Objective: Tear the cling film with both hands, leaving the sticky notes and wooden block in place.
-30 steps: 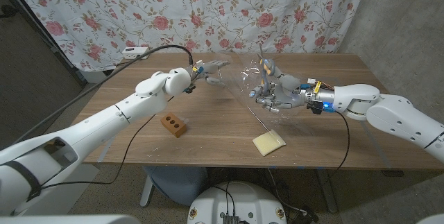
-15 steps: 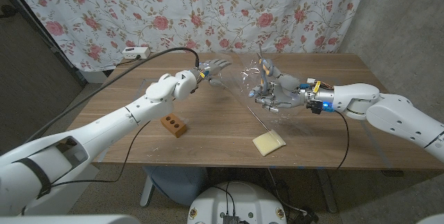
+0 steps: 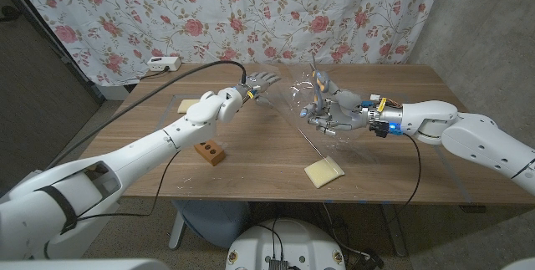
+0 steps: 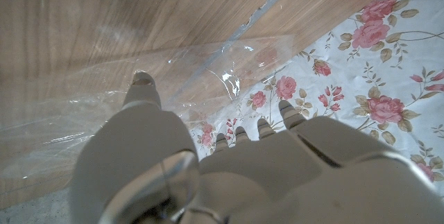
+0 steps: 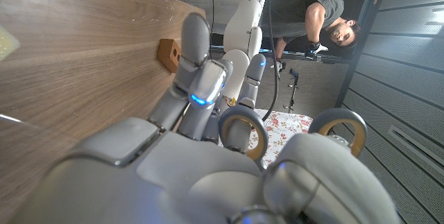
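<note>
A crumpled sheet of clear cling film [image 3: 294, 96] hangs above the table's far middle. My right hand [image 3: 328, 105] holds a pair of scissors with fingers curled in, as the right wrist view [image 5: 208, 92] also shows. My left hand [image 3: 257, 81] is at the film's left edge with its fingers spread. In the left wrist view the cling film [image 4: 208, 64] spreads just past the thumb tip of that hand [image 4: 229, 168]; no pinch shows. A wooden block [image 3: 210, 149] [image 5: 170, 53] lies front left. Yellow sticky notes [image 3: 323, 170] lie front middle, and a paler pad [image 3: 187, 104] lies at the left.
A floral curtain [image 3: 251, 11] hangs behind the table [image 3: 401, 170]. A white power strip [image 3: 160, 63] sits at the far left corner. A black cable [image 3: 175, 69] runs along my left arm. A person [image 5: 316, 23] shows beyond the table in the right wrist view.
My left arm has reached farther across the table toward the right, and its hand has kept its fingers spread. The right hand has stayed in place with the scissors.
</note>
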Motion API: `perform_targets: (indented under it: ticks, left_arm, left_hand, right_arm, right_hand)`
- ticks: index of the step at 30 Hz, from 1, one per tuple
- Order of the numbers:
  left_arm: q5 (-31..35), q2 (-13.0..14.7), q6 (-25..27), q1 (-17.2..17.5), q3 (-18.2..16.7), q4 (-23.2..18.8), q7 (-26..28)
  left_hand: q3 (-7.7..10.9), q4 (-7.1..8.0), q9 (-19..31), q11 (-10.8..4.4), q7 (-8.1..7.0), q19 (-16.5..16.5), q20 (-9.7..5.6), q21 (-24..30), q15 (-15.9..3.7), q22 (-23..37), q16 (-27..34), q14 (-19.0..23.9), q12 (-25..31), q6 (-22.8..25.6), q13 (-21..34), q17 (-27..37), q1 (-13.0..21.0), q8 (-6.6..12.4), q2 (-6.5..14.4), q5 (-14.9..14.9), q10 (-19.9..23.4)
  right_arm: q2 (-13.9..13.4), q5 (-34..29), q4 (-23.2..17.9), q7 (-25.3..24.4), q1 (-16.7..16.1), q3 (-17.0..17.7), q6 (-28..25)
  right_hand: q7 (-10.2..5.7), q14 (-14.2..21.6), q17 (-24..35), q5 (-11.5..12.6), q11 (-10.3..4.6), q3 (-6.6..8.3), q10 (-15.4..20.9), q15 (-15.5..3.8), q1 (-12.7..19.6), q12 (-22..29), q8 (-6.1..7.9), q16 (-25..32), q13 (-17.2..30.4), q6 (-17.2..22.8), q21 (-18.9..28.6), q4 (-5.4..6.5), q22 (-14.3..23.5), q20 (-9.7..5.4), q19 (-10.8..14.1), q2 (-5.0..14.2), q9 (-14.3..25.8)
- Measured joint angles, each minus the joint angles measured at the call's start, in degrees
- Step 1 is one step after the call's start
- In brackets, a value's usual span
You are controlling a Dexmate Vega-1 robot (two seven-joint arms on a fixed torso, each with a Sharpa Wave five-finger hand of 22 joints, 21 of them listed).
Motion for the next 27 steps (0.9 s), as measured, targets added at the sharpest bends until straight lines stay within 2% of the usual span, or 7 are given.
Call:
perform_targets:
  ticks: [10, 20, 27]
  left_arm:
    - [0.3, -1.9, -1.6, -1.8, 1.4, 3.9, 0.4]
    - [-1.0, -3.5, -3.7, -3.6, 2.7, 7.6, 0.6]
    - [-2.4, -4.7, -5.5, -5.1, 3.6, 10.7, 0.9]
  left_hand:
    - [0.00, 0.00, 0.0, 0.00, 0.00, -0.4, 0.21, -0.1, 0.00, 0.0, 0.0, 0.0, 0.2, 0.0, 0.0, 0.0, 0.2, 0.00, -0.2, 0.0, 0.0]
    - [0.00, 0.00, 0.0, -0.53, -0.44, -0.4, 0.21, -0.1, -0.21, 0.0, 0.3, -0.2, 0.8, 0.0, 0.0, 0.0, 0.2, 1.23, -0.2, 0.0, -0.1]
    - [0.09, -0.08, 0.0, -0.73, -0.93, 0.3, 0.52, 0.2, -0.63, 0.0, 0.3, -0.2, 1.3, 0.1, 0.0, 0.1, 0.2, 1.33, -0.2, 0.0, -0.3]
  right_arm:
    - [0.0, 0.1, 0.0, -0.3, -0.4, 0.4, 0.2]
    - [-0.1, 0.3, 0.0, -0.7, -0.8, 0.6, 0.3]
    - [-0.1, 0.4, 0.0, -1.0, -0.8, 0.7, 0.3]
  right_hand:
    - [0.00, 0.0, 0.0, -0.4, 0.00, -0.17, 0.0, -0.02, 0.8, 0.1, -0.91, 0.0, -0.3, 0.0, -0.4, 0.16, 0.0, -0.02, 0.0, 0.30, 0.2]
    - [0.01, -0.1, 0.0, -0.7, -0.01, -0.16, 0.0, 0.13, 1.0, 0.1, -0.91, 0.0, -0.7, 0.0, -0.4, 0.15, 0.1, -0.11, 0.1, 0.53, 0.3]
    - [0.01, -0.1, 0.0, -0.9, -0.09, -0.32, 0.1, 0.13, 1.3, 0.1, -1.29, 0.0, -1.1, 0.0, -0.7, 0.31, 0.1, -0.23, 0.2, 0.78, 0.8]
